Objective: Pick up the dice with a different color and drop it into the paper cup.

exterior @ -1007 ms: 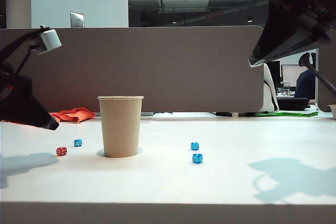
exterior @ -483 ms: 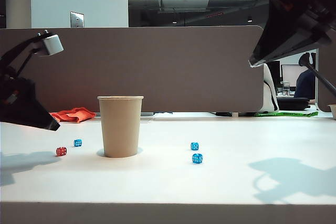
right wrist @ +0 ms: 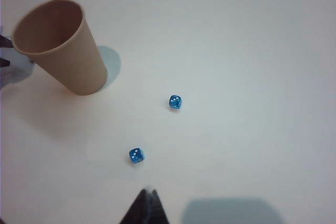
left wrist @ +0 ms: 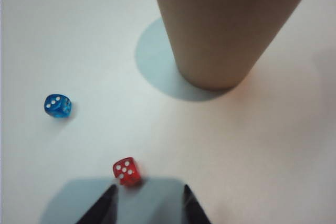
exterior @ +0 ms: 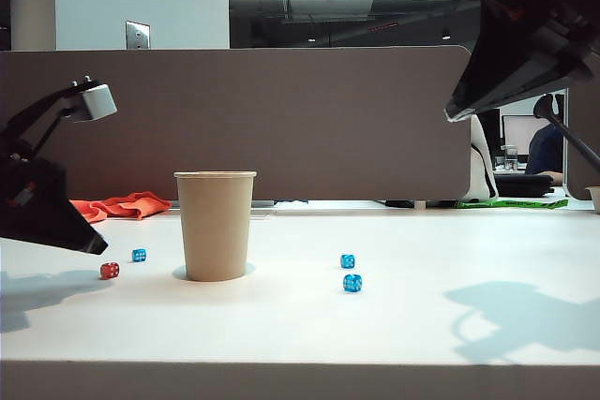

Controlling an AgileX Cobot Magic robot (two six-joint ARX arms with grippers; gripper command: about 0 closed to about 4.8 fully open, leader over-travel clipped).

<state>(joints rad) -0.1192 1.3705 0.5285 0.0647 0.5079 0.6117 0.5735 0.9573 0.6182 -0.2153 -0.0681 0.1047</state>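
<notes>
Exterior view: a white table (exterior: 394, 325) carries a tan paper cup (exterior: 215, 226), upright and left of centre. The red die (exterior: 110, 270) lies on the table to the left of the cup, apart from it, with one blue die (exterior: 139, 255) just behind it and nearer the cup. Two more blue dice (exterior: 348, 260) (exterior: 352, 282) lie close together to the right of the cup. The left gripper (exterior: 94, 247) hangs low at the left edge, its dark tip just above and beside the red die; the right gripper (exterior: 452, 111) is held high at the upper right, well clear of the table. An orange cloth (exterior: 127, 204) lies at the far edge before a grey partition (exterior: 309, 119). Left wrist view: the two dark fingertips (left wrist: 102, 208) of the left gripper stand spread apart with nothing between them; the red die sits just ahead of them, close to one fingertip, showing five white dots. The blue die lies off to one side and the cup base stands beyond. Right wrist view: the right gripper's fingertips (right wrist: 144, 209) appear pressed together, holding nothing; the two blue dice lie below on the table, and the cup stands farther off, its mouth open.
</notes>
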